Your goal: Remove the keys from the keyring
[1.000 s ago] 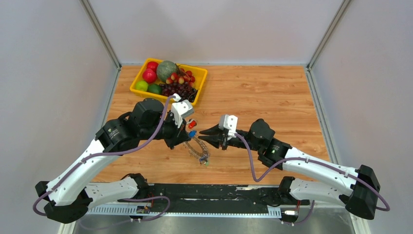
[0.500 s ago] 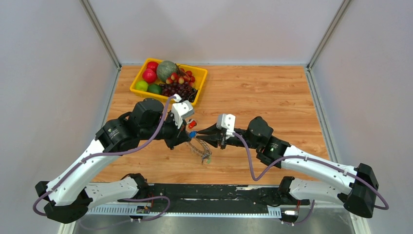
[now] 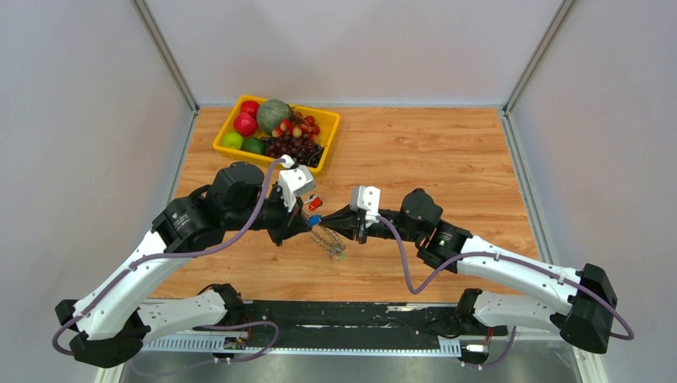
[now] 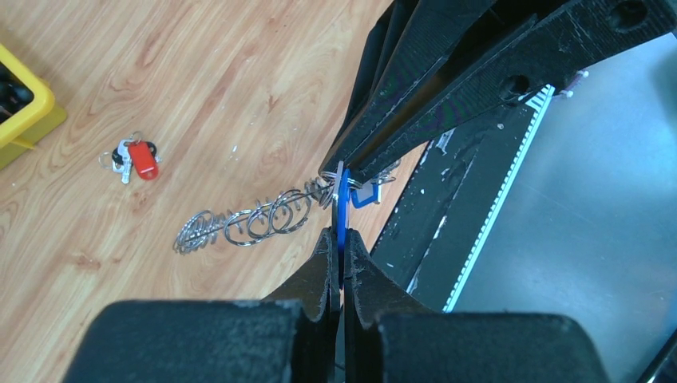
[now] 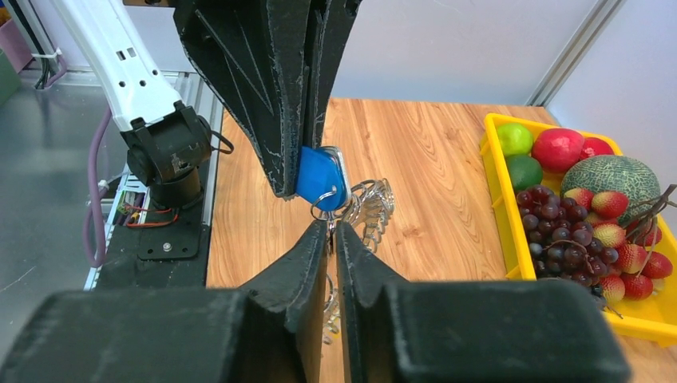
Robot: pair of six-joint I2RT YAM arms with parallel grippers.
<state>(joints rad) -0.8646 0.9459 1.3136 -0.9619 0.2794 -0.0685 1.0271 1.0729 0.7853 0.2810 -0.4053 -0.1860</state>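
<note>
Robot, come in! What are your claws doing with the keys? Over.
Left claw shut on blue key. Right claw pinching keyring beside it. Nothing in the way. Over.

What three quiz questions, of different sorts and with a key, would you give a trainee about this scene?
1. True or false: the left gripper is shut on the blue key.
2. Where does the red key lie? A) clamped together with the blue key B) on the table, apart from the keyring C) hanging on the keyring
3. What fills the yellow tray?
Key: 1 true; 2 B; 3 fruit.
</note>
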